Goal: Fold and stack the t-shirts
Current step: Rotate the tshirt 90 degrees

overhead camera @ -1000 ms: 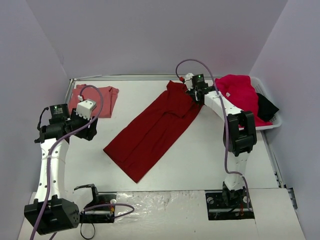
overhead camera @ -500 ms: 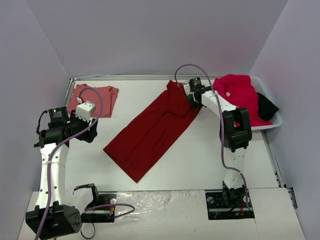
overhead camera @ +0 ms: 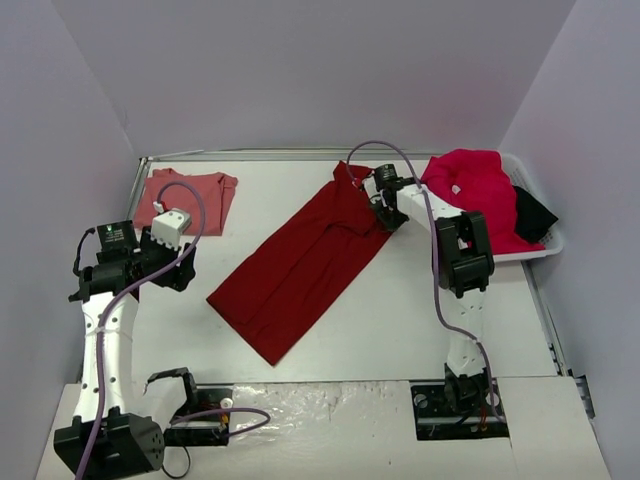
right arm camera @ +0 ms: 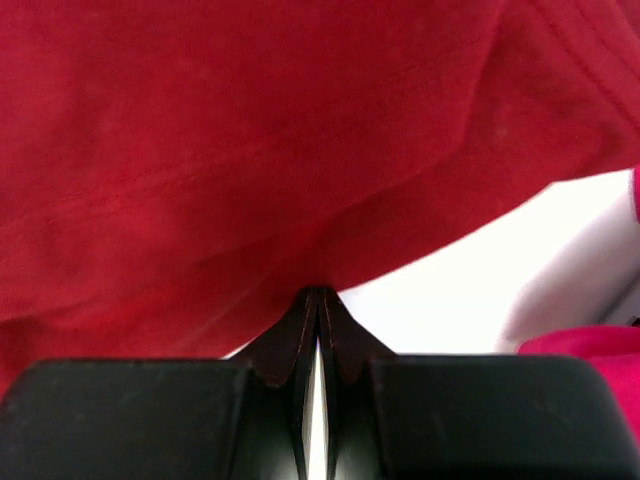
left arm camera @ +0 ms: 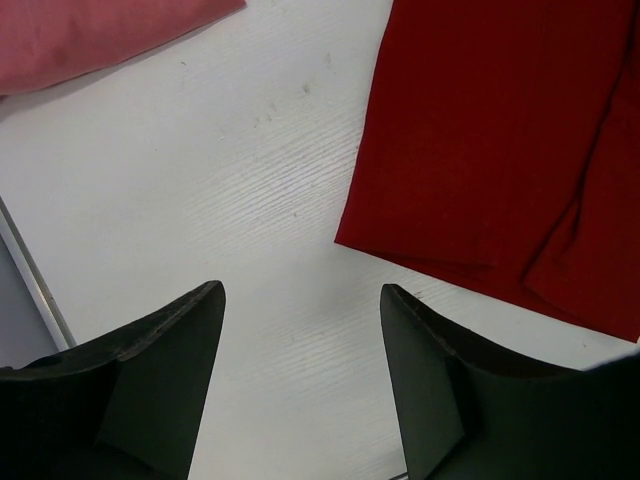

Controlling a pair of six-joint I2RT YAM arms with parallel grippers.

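A dark crimson t-shirt [overhead camera: 300, 265] lies spread diagonally across the middle of the table. My right gripper [overhead camera: 383, 203] is low at its upper right edge. In the right wrist view the jaws [right arm camera: 318, 292] are shut, with their tips against the crimson cloth's edge and nothing pinched. My left gripper [overhead camera: 187, 268] hovers open over bare table, left of the shirt's lower corner [left arm camera: 490, 130], with nothing between its fingers [left arm camera: 300, 290]. A salmon-pink t-shirt [overhead camera: 185, 195] lies folded at the far left corner. A raspberry t-shirt [overhead camera: 475, 190] is heaped in the basket.
The white plastic basket [overhead camera: 540, 250] stands at the far right and also holds a black garment [overhead camera: 532, 213]. A metal rail [overhead camera: 137, 180] borders the table's left edge. Purple walls close in the sides and back.
The right gripper has slid left along the crimson shirt's upper edge, staying shut. The left arm has drawn slightly down and toward the near side, its jaws a little wider.
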